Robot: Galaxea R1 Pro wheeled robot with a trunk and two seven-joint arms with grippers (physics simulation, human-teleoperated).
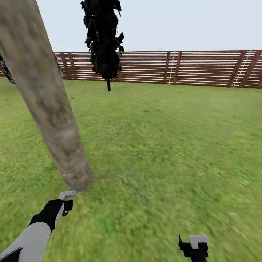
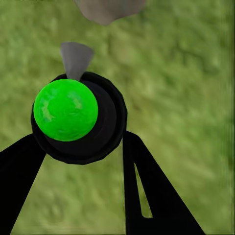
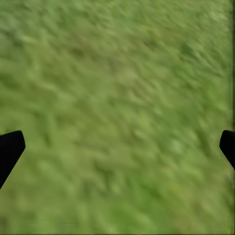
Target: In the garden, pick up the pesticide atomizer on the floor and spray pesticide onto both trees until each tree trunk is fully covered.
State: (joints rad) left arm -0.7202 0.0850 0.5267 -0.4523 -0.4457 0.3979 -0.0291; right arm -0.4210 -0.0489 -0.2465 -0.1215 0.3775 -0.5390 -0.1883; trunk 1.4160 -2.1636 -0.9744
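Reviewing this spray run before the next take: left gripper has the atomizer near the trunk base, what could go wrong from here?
1. White specks show only low on the tree trunk; the bark higher up looks bare, so coverage may stay incomplete.
2. The left gripper sits close to the trunk base; reaching forward could bump it.
3. The atomizer is seen end-on between the fingers; grip security is unclear.

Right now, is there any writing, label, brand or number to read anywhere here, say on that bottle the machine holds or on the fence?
None: no readable text in any view.
The pesticide atomizer between the left fingers shows a plain bright green end and a black body, no label.
The tree trunk carries only mottled bark and a few white specks.
The wooden fence has bare slats, no sign.
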